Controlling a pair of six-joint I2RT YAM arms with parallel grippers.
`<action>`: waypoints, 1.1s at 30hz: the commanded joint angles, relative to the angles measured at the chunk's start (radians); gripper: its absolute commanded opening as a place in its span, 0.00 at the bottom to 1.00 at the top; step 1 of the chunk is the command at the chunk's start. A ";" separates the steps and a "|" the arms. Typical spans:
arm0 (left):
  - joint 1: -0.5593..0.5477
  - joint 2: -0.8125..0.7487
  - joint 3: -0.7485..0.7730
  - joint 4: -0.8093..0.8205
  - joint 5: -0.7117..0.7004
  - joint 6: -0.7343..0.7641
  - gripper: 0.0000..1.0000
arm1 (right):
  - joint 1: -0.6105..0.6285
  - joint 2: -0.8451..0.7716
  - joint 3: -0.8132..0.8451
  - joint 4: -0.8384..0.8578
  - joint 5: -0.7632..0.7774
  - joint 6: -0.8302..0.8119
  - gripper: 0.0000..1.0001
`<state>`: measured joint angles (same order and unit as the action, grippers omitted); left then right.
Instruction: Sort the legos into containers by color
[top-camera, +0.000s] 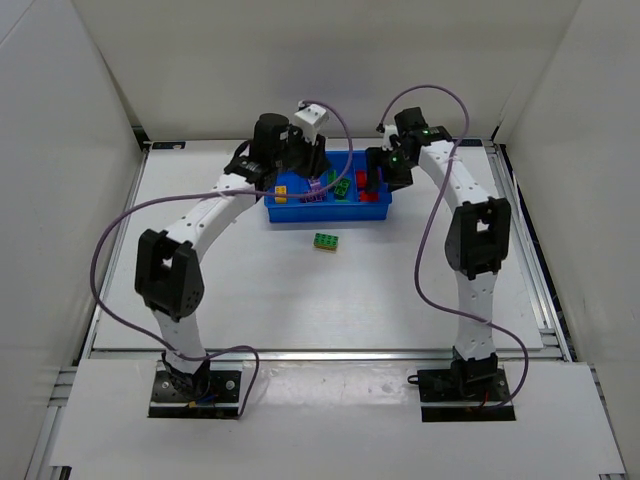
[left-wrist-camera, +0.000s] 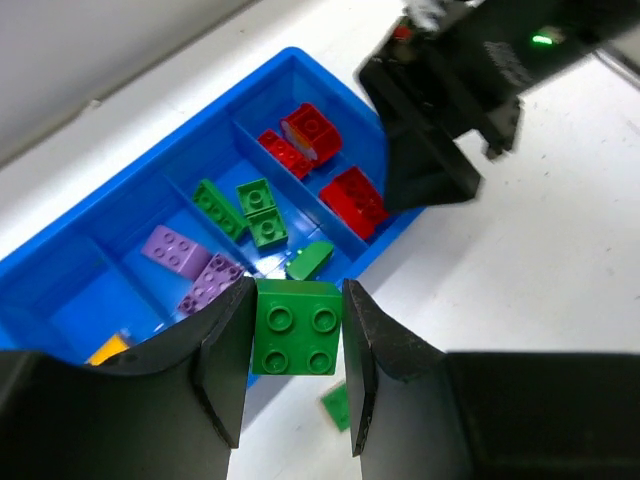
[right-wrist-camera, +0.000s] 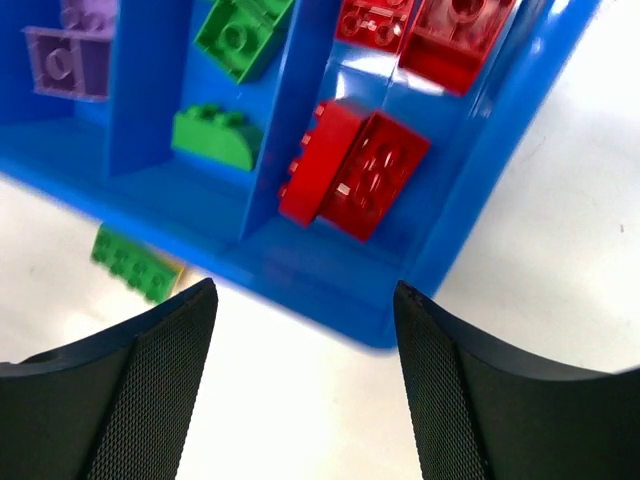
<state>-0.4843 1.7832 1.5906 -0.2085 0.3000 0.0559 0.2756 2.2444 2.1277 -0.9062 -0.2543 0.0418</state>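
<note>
The blue tray lies at the table's far middle, with four compartments. From left to right they hold a yellow lego, purple legos, green legos and red legos. My left gripper is shut on a green four-stud lego and holds it above the tray's near wall. My right gripper is open and empty, just above the tray's right near corner. A green lego lies on the table in front of the tray.
White walls enclose the table at the back and on both sides. The right gripper's black body hangs close to the red end of the tray, near my left gripper.
</note>
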 joint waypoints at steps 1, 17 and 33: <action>0.021 0.088 0.150 -0.069 0.125 -0.082 0.10 | -0.016 -0.187 -0.073 0.070 -0.037 -0.002 0.75; 0.023 0.508 0.552 -0.216 0.162 -0.126 0.16 | -0.093 -0.583 -0.434 0.144 -0.079 -0.095 0.75; 0.029 0.700 0.786 -0.272 0.116 -0.111 0.90 | -0.130 -0.626 -0.517 0.098 -0.218 -0.238 0.75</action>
<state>-0.4553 2.5031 2.3112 -0.4789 0.4183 -0.0574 0.1459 1.6630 1.6203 -0.7925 -0.3912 -0.1120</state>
